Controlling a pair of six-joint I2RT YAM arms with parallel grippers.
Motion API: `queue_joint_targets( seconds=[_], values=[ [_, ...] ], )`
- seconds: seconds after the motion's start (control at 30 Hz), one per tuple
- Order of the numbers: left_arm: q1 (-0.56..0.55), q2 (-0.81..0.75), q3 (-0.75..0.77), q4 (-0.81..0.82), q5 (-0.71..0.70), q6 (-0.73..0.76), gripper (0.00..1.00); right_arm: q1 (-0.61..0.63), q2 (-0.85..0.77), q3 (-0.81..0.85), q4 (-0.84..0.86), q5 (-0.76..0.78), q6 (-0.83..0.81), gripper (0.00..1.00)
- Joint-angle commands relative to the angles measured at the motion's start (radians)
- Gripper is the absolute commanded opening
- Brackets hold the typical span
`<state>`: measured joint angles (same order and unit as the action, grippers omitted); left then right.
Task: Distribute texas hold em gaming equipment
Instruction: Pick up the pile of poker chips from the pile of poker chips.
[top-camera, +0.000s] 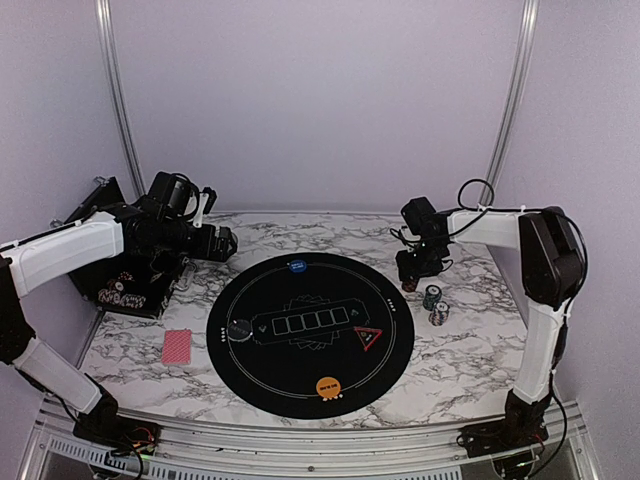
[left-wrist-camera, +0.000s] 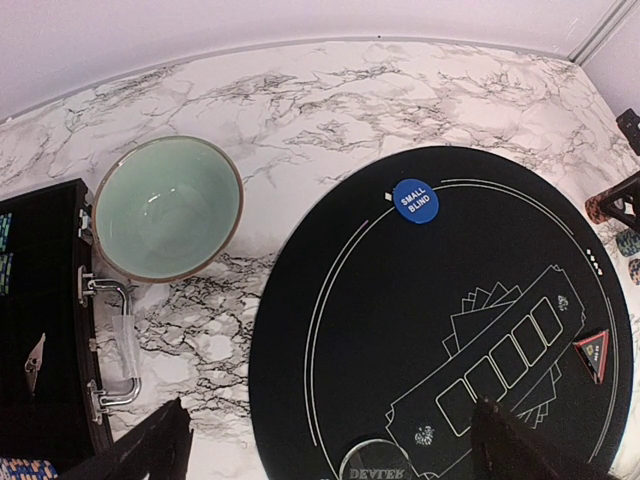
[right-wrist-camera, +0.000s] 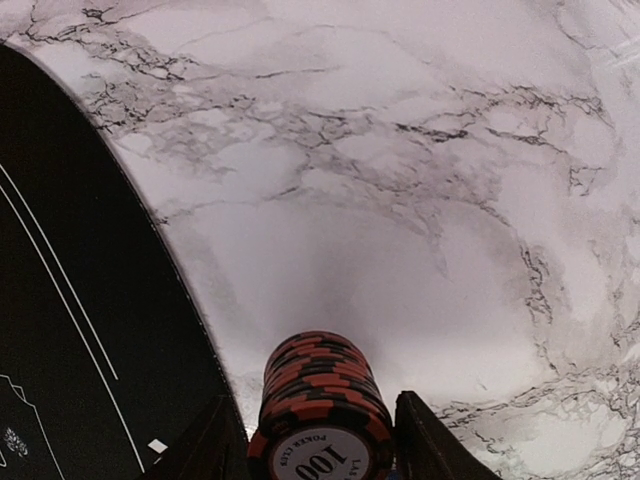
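Observation:
My right gripper (top-camera: 412, 274) is closing on a stack of red-and-black striped poker chips (right-wrist-camera: 320, 375), low over the marble by the mat's right edge. Two more chip stacks (top-camera: 432, 297) (top-camera: 439, 314) stand just beside it. On the round black mat (top-camera: 310, 300) lie a blue Small Blind disc (left-wrist-camera: 414, 200), a dark Dealer disc (top-camera: 240, 328), an orange disc (top-camera: 328, 386) and a red triangle marker (top-camera: 368, 336). A red-backed card deck (top-camera: 177, 346) lies on the marble to the left. My left gripper (top-camera: 222, 243) is open and empty, high above the mat's left side.
A small teal bowl (left-wrist-camera: 168, 205) stands on the marble left of the mat. An open black case (left-wrist-camera: 40, 330) with chips sits at the table's left edge. Metal frame posts (top-camera: 118, 100) stand at the back corners.

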<state>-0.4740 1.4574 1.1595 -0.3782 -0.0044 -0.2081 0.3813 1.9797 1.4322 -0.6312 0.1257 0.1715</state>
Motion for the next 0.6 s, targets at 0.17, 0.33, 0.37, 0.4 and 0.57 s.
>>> queue_joint_targets(
  seconds=[0.17,0.33,0.37,0.4,0.57],
  values=[
    [0.005,-0.028,-0.011,0.015,-0.008,0.014,0.99,-0.01,0.001,0.034,-0.016,0.042,0.009,0.5],
    [0.005,-0.029,-0.011,0.016,-0.009,0.016,0.99,-0.01,0.006,0.041,-0.019,0.046,0.008,0.45],
    [0.005,-0.029,-0.01,0.016,-0.009,0.015,0.99,-0.01,0.007,0.042,-0.02,0.045,0.008,0.44],
    [0.005,-0.028,-0.01,0.016,-0.009,0.015,0.99,-0.01,0.008,0.043,-0.021,0.045,0.009,0.43],
    [0.005,-0.03,-0.01,0.014,-0.009,0.016,0.99,-0.006,0.01,0.045,-0.019,0.037,0.011,0.39]
  ],
)
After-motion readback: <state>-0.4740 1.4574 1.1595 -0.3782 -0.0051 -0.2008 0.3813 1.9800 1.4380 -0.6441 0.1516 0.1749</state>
